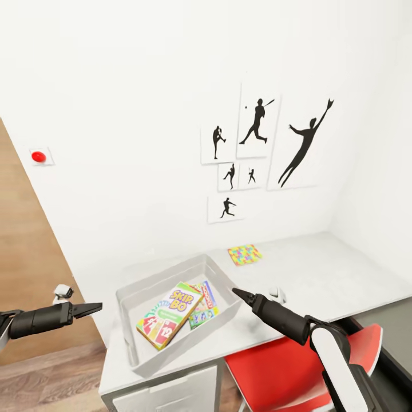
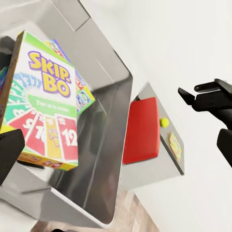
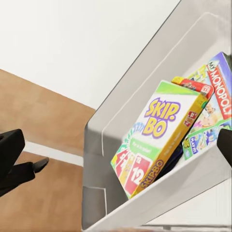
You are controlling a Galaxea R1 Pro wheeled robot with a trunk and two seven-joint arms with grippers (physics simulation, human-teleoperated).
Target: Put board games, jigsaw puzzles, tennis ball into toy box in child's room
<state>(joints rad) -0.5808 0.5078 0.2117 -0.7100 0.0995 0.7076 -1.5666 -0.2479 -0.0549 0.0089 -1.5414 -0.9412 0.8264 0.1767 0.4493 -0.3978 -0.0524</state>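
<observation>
Three board games (image 1: 171,313) lie in the toy box (image 1: 220,273) on the worktop (image 1: 320,269); one puzzle (image 1: 244,254) lies behind it. Left end effector (image 1: 91,309) and right end effector (image 1: 240,294) hover empty, left jaws open.

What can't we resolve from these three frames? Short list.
- Games under the Skip-Bo box in the toy box: head view, mostly covered; exact count unclear.
- Second jigsaw puzzle: one puzzle is on the table; whether the other is under the games is hidden.
- Tennis ball: left wrist view, tiny.
- Right gripper: head view, jaw gap unreadable.
</observation>
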